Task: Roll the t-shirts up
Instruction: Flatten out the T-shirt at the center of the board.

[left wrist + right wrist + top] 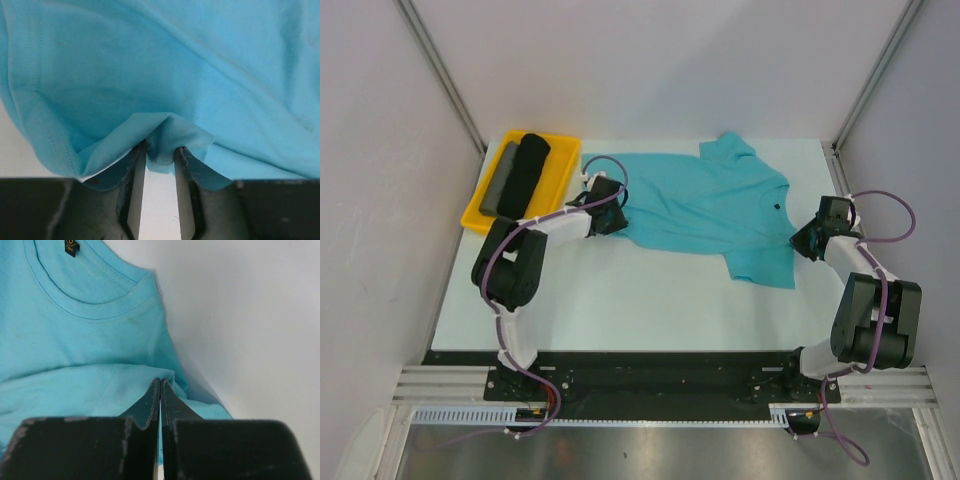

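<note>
Far left: a yellow plastic tray (472, 216) sits at the table's left edge, holding a thin grey fabric cylinder (497, 186) and a thicker black fabric cylinder (525, 175) side by side.

Left gripper (610, 218): positioned at the hem end of the teal short-sleeved t-shirt (705, 200). In the wrist view its jaws stand partly apart, and a small fold of hem fabric (167, 135) is bunched over and between the tips. I cannot tell whether that fold is firmly clamped.

Centre: the t-shirt lies spread out on the white table (620, 300), hem to the left and collar to the right, with one sleeve pointing to the far side and the other toward the arms. It is mostly flat, with light wrinkles.

Right gripper (802, 240): at the collar end. Its fingers are pressed together on a thin pinch of shoulder fabric beside the ribbed collar (95, 310).

Progress, as judged: no turn of fabric is visible, so rolling has not begun. Both ends appear taken up for straightening or a first fold. Folding to width, rolling, and any placement all remain.
</note>
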Controlling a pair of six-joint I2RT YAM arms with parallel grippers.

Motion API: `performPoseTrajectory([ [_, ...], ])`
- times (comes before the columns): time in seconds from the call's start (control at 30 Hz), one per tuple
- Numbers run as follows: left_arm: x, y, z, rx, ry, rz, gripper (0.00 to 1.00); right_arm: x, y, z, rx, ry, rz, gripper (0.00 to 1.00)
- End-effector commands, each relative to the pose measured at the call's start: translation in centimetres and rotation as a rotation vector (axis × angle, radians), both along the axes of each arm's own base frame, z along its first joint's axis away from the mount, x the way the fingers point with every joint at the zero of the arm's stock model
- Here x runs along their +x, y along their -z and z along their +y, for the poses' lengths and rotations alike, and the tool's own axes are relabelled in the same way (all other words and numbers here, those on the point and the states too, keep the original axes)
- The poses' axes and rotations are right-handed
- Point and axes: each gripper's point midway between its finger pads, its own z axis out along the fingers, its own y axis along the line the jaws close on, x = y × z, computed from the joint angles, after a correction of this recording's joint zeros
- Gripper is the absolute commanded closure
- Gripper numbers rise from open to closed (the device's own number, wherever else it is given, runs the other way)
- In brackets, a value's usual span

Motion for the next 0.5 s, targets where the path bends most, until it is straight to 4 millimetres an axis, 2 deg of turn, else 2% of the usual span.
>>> performPoseTrajectory([
  [0.0,0.1,-1.4,1.1,0.102,-0.002,-0.019,0.79,1.7,-2.0,-0.3,-0.016,-0.003,-0.067,1.0],
  [0.07,-0.5,-1.9,2.0,0.147,0.008,-0.01,0.85,1.5,-2.1,-0.4,-0.018,-0.003,-0.065,1.0],
  [0.1,-0.6,-3.2,2.6,0.17,0.002,-0.029,0.9,1.4,-2.4,-0.4,-0.02,-0.003,-0.069,1.0],
  [0.2,-1.9,-4.5,4.4,0.275,0.037,-0.009,0.97,1.0,-3.1,-0.2,-0.008,-0.017,-0.078,1.0],
  [0.23,-2.1,-6.0,5.4,0.313,0.026,-0.031,0.98,0.6,-3.1,-0.1,-0.001,-0.017,-0.067,1.0],
  [0.3,-3.5,-6.6,7.3,0.408,0.044,-0.012,0.98,0.1,-3.4,0.0,0.005,-0.025,-0.062,1.0],
  [0.33,-3.9,-8.1,8.2,0.439,0.035,-0.039,0.98,-0.4,-3.6,0.3,0.011,-0.032,-0.053,1.0],
  [0.37,-4.8,-7.9,9.0,0.487,0.074,-0.012,0.98,-0.7,-3.7,0.4,0.013,-0.035,-0.047,1.0],
  [0.43,-6.0,-9.0,10.1,0.531,0.076,-0.001,0.98,-1.7,-3.8,0.4,0.01,-0.038,-0.025,1.0],
  [0.47,-7.1,-8.8,10.6,0.555,0.104,0.026,0.91,-2.1,-3.9,0.4,0.008,-0.037,-0.016,1.0],
])
